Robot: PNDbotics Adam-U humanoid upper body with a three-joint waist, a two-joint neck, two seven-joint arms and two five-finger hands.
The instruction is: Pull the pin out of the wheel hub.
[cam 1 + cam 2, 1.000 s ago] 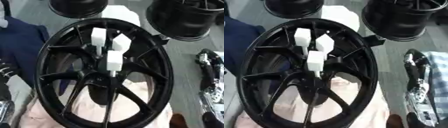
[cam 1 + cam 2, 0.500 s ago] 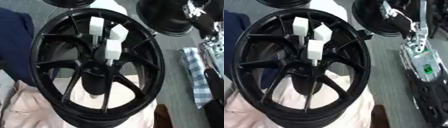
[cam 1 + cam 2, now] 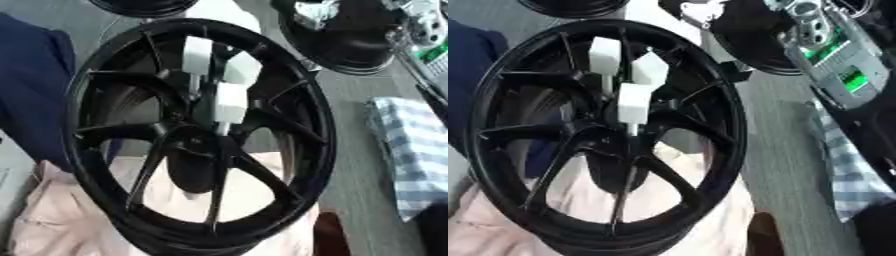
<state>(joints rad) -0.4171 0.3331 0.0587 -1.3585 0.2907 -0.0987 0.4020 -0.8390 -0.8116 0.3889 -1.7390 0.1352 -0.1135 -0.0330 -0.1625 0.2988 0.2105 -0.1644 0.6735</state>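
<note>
The right robot hand (image 3: 833,59) shows at the upper right edge as a silver block with green patches, lying over the far side of the grey counter (image 3: 357,117); whether it is open or closed cannot be told, and it touches none of the task's things; the left robot hand shows in neither view.

The wheel hub (image 3: 322,131), black with thin spokes, lies to the left of that hand and nearer the robot, well apart from it; it fills most of the view, tilted, its rim resting on a pale pink cloth (image 3: 61,220) on the side farthest from the hand.

Three pins with white block heads stand up from the middle of the hub: the far-left pin (image 3: 605,52); the pin nearest the hand (image 3: 650,68); and the front pin (image 3: 633,103), which sits lowest in the view, a thin white stem showing under its head and running into the hub's centre; all three are seated in the hub.

Just beside the hand, on its left, lies a second black wheel (image 3: 350,45); on the near side of the hand a blue-and-white checked cloth (image 3: 411,155) lies on the counter; across the hub from the hand, a dark blue cloth (image 3: 31,90) lies at the left edge.
</note>
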